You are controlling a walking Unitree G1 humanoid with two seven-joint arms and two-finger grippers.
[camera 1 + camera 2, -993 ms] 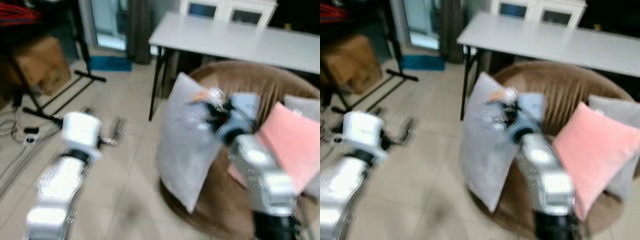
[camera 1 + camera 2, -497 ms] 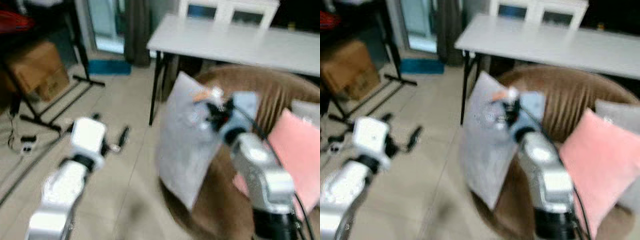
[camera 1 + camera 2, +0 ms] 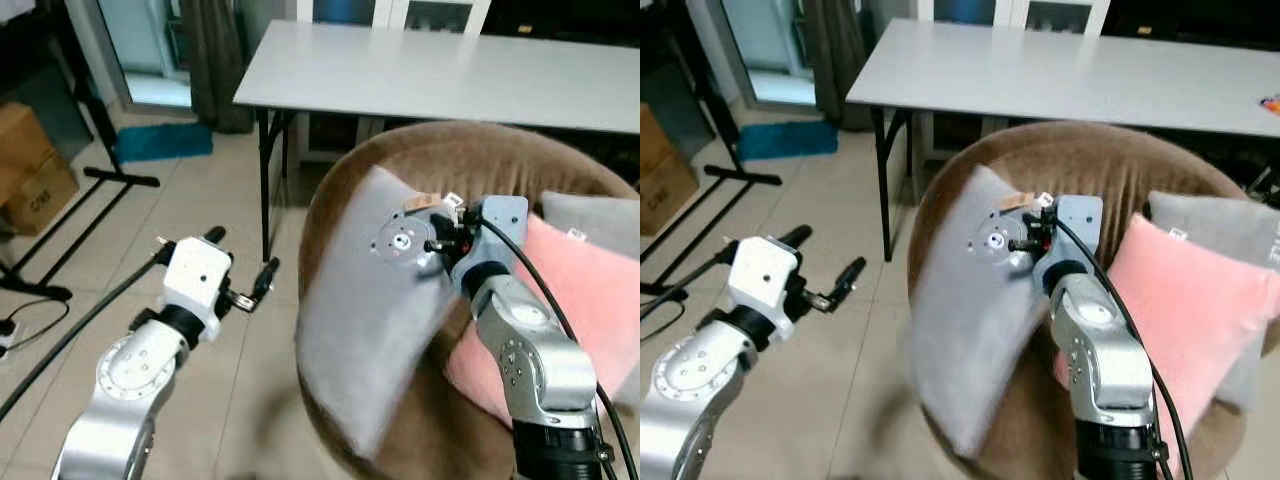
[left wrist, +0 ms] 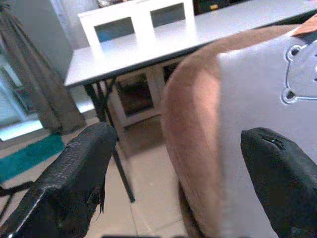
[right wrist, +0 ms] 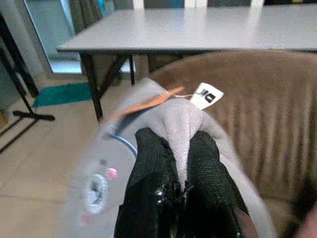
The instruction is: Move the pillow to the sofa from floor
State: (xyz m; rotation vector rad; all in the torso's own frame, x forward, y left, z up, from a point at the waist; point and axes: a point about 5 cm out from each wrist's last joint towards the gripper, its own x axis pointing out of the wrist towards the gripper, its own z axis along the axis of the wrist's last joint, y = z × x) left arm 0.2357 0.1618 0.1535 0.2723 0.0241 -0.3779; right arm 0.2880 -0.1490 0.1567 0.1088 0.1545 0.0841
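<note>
Black fingers (image 5: 168, 198) of my right gripper (image 5: 181, 171) are pressed together on a pinched fold of the grey pillow (image 3: 370, 310) near its top corner, where a white tag (image 5: 206, 95) and an orange one stick out. I see the pillow hanging off the floor, tilted over the round brown sofa (image 3: 480, 160), its lower corner inside the rim. On the sofa seat, just beside the held pillow, a pink cushion (image 3: 580, 300) leans on another grey cushion (image 3: 590, 215). My left gripper (image 3: 240, 270) hovers over the tiled floor (image 3: 200, 220) beside the sofa — fingers spread wide, holding nothing. A long grey table (image 3: 430, 70) stands right behind the sofa, and a cardboard box (image 3: 35, 175) sits well away from it.
</note>
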